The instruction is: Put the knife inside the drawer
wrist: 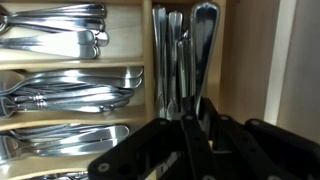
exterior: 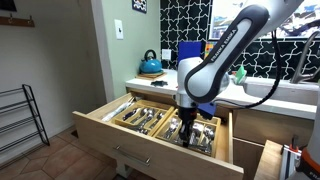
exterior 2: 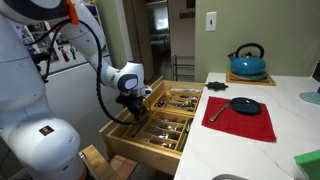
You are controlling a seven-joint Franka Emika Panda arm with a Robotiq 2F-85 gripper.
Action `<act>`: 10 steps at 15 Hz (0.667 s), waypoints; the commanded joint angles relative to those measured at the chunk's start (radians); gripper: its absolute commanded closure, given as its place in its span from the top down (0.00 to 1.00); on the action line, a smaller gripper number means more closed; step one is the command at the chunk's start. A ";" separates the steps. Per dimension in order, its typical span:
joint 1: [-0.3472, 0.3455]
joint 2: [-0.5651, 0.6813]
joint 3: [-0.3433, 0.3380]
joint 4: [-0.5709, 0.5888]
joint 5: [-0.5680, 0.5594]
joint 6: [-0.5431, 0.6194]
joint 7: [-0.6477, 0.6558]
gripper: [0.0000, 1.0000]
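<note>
The wide light-wood drawer (exterior: 108,128) stands pulled open under the counter; it also shows in an exterior view (exterior 2: 140,148). Its wooden divider trays hold silver cutlery (wrist: 70,90). My gripper (exterior: 186,134) reaches down into the drawer's compartment nearest the front panel, also in an exterior view (exterior 2: 135,112). In the wrist view the black fingers (wrist: 191,108) are closed together on a silver knife (wrist: 204,40). The knife lies lengthwise in the upright compartment among other knives. Its blade end is hidden by the fingers.
A teal kettle (exterior 2: 248,62) stands on the white counter (exterior 2: 290,150). A black pan (exterior 2: 243,105) lies on a red cloth (exterior 2: 255,125). A narrow wooden pull-out unit (exterior: 270,160) is beside the drawer. A metal rack (exterior: 20,115) stands by the wall.
</note>
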 commanded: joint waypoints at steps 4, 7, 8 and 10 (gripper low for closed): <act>-0.025 0.085 0.011 0.018 0.008 0.049 0.037 0.03; -0.030 0.118 0.015 0.031 -0.001 0.079 0.047 0.03; -0.031 0.127 0.017 0.034 -0.007 0.093 0.048 0.03; -0.032 0.153 0.017 0.045 -0.021 0.122 0.060 0.03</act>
